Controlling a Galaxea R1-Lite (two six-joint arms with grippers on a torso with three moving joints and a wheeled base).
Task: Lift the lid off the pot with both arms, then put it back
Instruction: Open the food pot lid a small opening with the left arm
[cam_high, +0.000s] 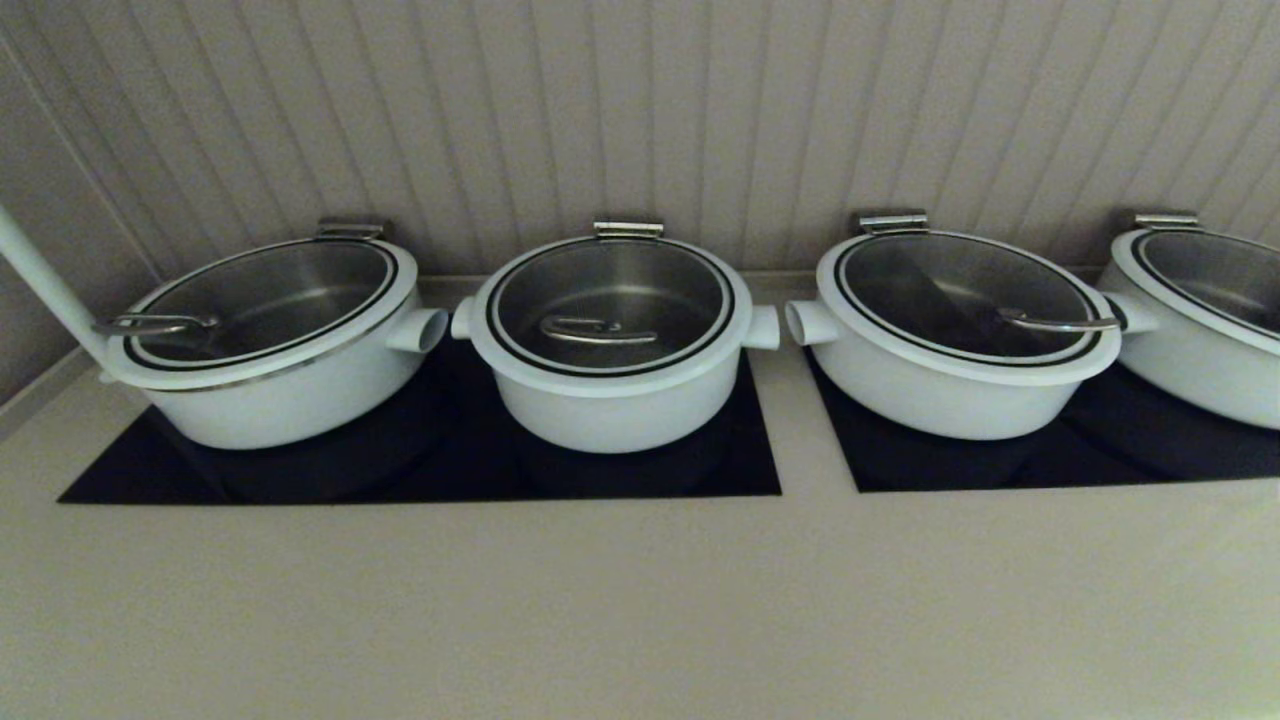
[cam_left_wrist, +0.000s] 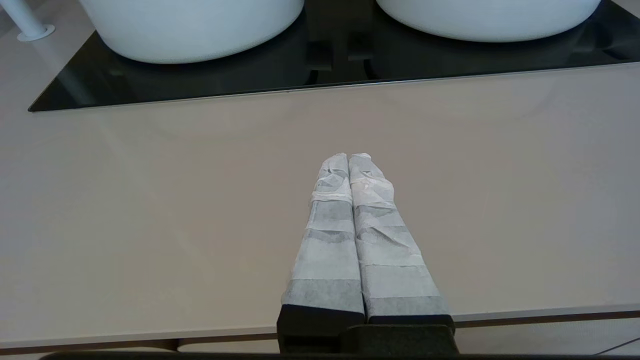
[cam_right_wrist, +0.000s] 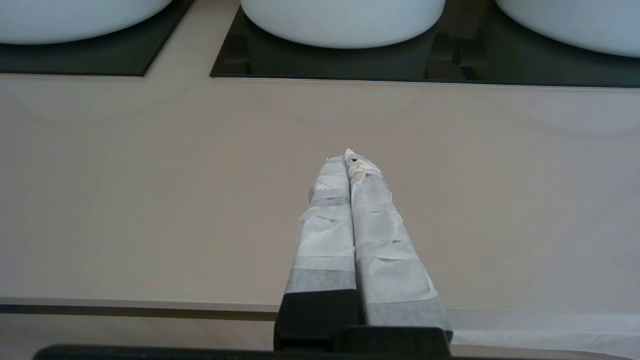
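Observation:
The pot (cam_high: 612, 410), white and deep with two short side handles, stands second from the left on a black hob. The lid (cam_high: 640, 290), glass with a white rim and a curved steel handle (cam_high: 595, 331), sits closed on it. Neither arm shows in the head view. My left gripper (cam_left_wrist: 348, 158) is shut and empty, over the bare counter in front of the hob; the pot's lower wall (cam_left_wrist: 490, 20) shows beyond it. My right gripper (cam_right_wrist: 348, 158) is shut and empty, over the counter too; the pot's wall (cam_right_wrist: 75, 20) shows far off.
Similar lidded pots stand at the left (cam_high: 280, 390), right (cam_high: 950, 390) and far right (cam_high: 1200, 360). Two black hobs (cam_high: 770, 470) (cam_high: 880, 470) lie on the beige counter (cam_high: 640, 600). A white pole (cam_high: 45, 290) rises at the far left. A ribbed wall stands behind.

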